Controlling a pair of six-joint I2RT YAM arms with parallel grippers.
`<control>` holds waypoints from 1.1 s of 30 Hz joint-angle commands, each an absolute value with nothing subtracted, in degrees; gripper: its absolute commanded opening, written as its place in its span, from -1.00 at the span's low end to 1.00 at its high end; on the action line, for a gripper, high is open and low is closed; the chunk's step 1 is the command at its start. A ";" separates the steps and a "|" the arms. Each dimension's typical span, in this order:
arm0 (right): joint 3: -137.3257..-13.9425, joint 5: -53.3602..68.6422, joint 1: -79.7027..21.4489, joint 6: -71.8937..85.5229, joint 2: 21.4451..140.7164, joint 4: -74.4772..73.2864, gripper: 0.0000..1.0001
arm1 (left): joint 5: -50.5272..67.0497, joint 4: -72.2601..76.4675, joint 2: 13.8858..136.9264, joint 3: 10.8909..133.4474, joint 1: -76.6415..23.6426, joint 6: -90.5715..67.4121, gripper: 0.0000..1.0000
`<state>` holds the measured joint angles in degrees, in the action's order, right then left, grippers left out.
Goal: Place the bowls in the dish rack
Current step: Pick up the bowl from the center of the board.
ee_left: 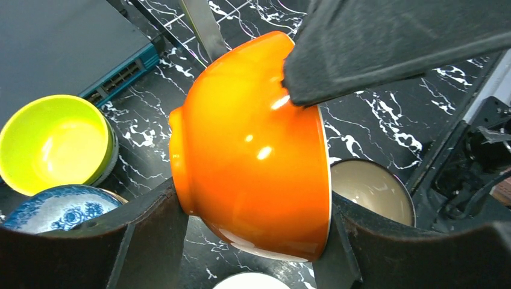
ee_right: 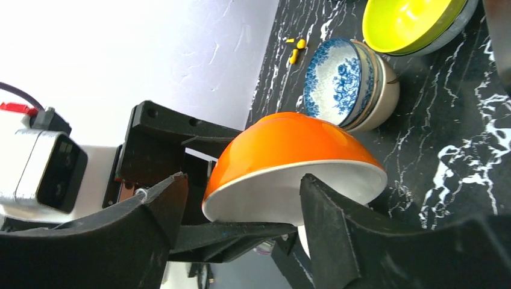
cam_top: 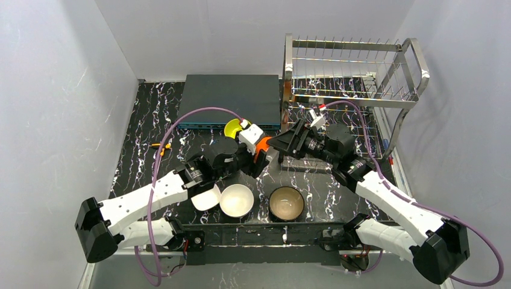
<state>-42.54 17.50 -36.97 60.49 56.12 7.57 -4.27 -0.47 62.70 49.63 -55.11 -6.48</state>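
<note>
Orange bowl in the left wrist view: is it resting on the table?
No, the orange bowl is gripped on its side between the two fingers of the left pincer, held up over the marbled table.

White arm shells (cam_top: 140, 201), black joints (cam_top: 94, 232), looping purple cables (cam_top: 208, 109)
</note>
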 commanded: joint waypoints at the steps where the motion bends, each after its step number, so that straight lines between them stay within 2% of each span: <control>1: -41.52 19.28 -36.96 65.65 57.54 16.88 0.38 | -9.70 2.12 63.24 53.29 -57.01 -2.41 -1.00; 4: -41.54 20.68 -36.92 67.06 59.02 18.61 0.03 | -12.20 2.02 63.69 53.35 -58.12 -1.36 -1.00; 7: -41.28 21.69 -37.00 69.01 59.77 21.01 -0.23 | -14.24 2.02 64.17 53.34 -59.14 -0.36 -1.00; 11: -41.28 21.61 -37.07 70.07 59.77 21.33 -0.71 | -16.76 1.12 64.75 53.52 -60.06 -0.25 -1.00; 14: -41.31 21.05 -37.00 68.90 59.20 20.59 -0.97 | -16.99 0.79 64.62 53.14 -60.19 -0.31 -1.00; 17: -41.92 20.16 -37.00 66.63 58.52 18.06 -0.97 | -16.75 0.57 64.11 52.92 -60.21 -1.07 -1.00; 18: -42.19 19.91 -36.98 65.63 58.24 16.53 -0.97 | -16.64 0.70 63.81 52.77 -60.23 -1.55 -0.90; 19: -42.46 19.48 -36.96 64.61 57.96 15.29 -0.97 | -16.55 0.97 63.40 52.49 -60.25 -1.89 -0.71; 21: -42.77 18.07 -36.92 62.47 57.03 12.44 -0.97 | -16.40 2.18 62.40 51.12 -60.21 -2.44 -0.21; 26: -42.63 14.63 -36.92 55.27 53.79 6.94 -0.97 | -17.53 2.16 59.60 49.13 -60.21 -6.58 0.88; 27: -42.63 14.55 -36.91 53.74 53.39 6.02 -0.97 | -18.11 1.71 59.05 48.79 -60.21 -7.89 0.95; 33: -44.38 13.47 -36.85 44.57 52.36 -2.35 -0.97 | -16.22 -1.69 57.08 47.96 -60.15 -12.32 0.96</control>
